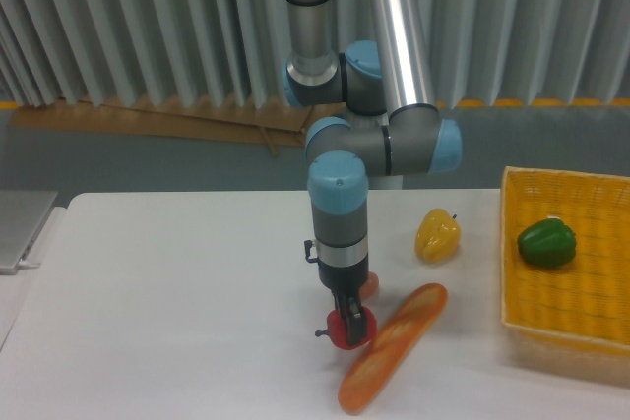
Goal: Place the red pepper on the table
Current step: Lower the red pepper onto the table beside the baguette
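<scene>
We see the hand (349, 325) pinching the small glossy red bell pepper (344, 332) low over the white tabletop (177, 302), just beside the long orange-brown bread loaf (392, 346).

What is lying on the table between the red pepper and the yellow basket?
In the camera view, the baguette lies between the red pepper and the yellow basket, right beside the pepper. A yellow bell pepper is there too.

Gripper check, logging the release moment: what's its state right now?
Gripper: jaws closed on the red pepper, low over the table beside the baguette.
</scene>
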`<action>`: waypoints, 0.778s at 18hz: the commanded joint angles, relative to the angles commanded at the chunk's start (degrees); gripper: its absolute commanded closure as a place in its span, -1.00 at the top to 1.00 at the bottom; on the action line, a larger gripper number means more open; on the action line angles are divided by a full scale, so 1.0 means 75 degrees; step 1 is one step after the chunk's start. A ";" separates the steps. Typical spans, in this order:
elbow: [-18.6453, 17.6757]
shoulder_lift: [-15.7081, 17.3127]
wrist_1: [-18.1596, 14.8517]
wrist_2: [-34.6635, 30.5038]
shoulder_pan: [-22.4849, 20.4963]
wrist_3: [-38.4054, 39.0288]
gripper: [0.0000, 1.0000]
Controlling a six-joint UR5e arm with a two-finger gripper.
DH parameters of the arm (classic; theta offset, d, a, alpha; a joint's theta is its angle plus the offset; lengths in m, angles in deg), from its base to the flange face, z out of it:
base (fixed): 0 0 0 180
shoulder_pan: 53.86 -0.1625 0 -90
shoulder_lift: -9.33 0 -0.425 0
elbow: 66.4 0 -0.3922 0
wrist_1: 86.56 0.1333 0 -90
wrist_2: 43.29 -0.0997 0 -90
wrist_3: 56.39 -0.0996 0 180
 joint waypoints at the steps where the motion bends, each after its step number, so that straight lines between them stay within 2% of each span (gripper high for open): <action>1: -0.0024 0.0000 0.0000 0.0000 0.0012 0.0012 -0.10; 9: -0.0036 -0.0281 0.0000 -0.0035 0.0211 0.0071 -0.09; 14: -0.0059 -0.0305 0.0000 -0.0035 0.0235 0.0106 -0.09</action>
